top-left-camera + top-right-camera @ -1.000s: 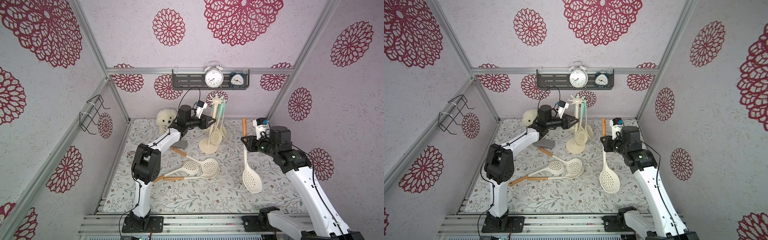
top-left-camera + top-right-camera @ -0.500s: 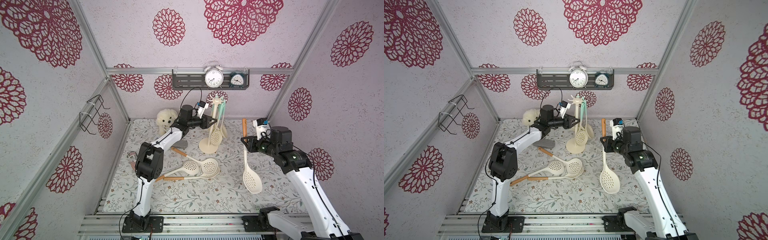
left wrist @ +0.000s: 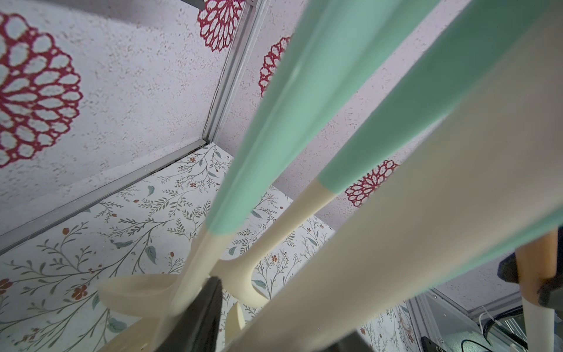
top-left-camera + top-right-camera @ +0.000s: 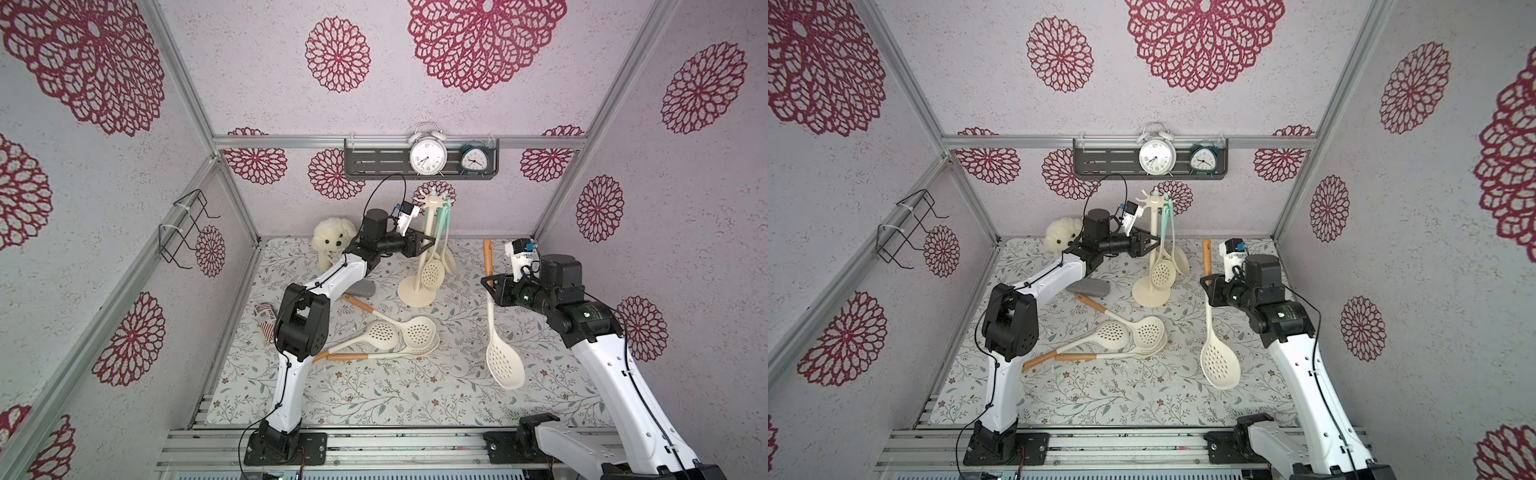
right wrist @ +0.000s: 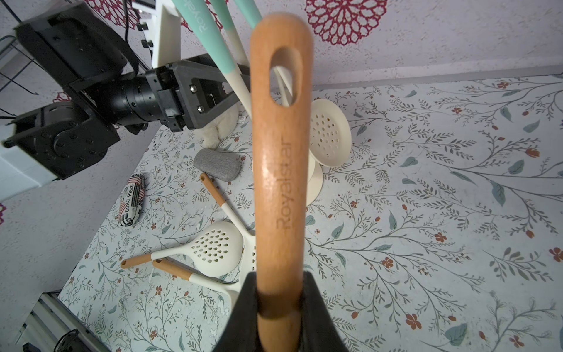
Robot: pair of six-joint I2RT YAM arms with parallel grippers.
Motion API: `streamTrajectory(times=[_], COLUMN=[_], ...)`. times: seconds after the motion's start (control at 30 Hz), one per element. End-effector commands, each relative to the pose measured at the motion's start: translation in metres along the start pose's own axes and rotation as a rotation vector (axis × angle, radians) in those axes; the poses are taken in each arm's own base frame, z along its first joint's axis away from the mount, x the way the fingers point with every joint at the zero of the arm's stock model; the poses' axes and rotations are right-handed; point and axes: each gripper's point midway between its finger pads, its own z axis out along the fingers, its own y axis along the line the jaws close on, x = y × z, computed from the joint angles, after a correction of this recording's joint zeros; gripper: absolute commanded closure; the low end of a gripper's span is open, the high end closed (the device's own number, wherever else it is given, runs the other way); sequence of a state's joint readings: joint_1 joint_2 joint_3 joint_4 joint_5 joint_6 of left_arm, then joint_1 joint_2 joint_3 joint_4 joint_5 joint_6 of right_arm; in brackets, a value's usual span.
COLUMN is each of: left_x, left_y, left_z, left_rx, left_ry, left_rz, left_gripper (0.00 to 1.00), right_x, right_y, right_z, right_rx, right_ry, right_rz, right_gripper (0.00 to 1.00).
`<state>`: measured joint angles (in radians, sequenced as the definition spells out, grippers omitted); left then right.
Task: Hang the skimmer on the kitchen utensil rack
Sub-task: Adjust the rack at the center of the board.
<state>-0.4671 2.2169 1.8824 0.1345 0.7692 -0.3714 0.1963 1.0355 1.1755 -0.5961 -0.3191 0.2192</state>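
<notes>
Right jaws clench the wooden-handled skimmer (image 4: 504,360); left jaws straddle the cream rack pole (image 4: 429,222), grip unclear.

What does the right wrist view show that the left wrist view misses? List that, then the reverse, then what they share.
Only the right wrist view: loose skimmers lying on the mat, a grey pad, and the rack's round base.
Only the left wrist view: the enclosure's corner post.
Both: the rack pole, the mint handles hanging from it, the mat, and the wooden-handled skimmer clamped in the right fingers.
</notes>
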Motion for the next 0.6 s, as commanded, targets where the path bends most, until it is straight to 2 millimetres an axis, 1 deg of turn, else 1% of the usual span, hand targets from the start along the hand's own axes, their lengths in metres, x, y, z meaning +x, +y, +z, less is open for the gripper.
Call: streamTrajectory(times=[0.0, 0.1, 0.2, 0.3, 0.57], left_x=[0.003, 0.003, -0.001, -0.004, -0.014], left_y=[0.005, 0.004, -0.001, -0.003, -0.009], left_z=[0.005, 0.004, 0.0, -0.005, -0.03], left_rx=[-0.014, -0.021, -0.035, -0.074, -0.245], left_ry=[0.004, 0.004, -0.001, -0.005, -0.029], left_rz=[-0.008, -0.004, 0.008, 0.026, 0.096], left_gripper=[0.56, 0.58, 0.61, 0.65, 0.78], right_x=[-0.012, -0.012, -0.012, -0.01, -0.008], right_y=[0.009, 0.008, 0.008, 0.007, 0.005], right_z=[-0.012, -0.012, -0.013, -0.013, -0.014], right_rx=[-0.035, -0.034, -0.032, -0.033, -0.033], right_ry=[-0.059, -0.06, -0.062, -0.061, -0.063], right_rz=[-0.031, -0.031, -0.03, -0.029, -0.027], right_gripper=[1.0, 1.0, 1.0, 1.0, 1.0])
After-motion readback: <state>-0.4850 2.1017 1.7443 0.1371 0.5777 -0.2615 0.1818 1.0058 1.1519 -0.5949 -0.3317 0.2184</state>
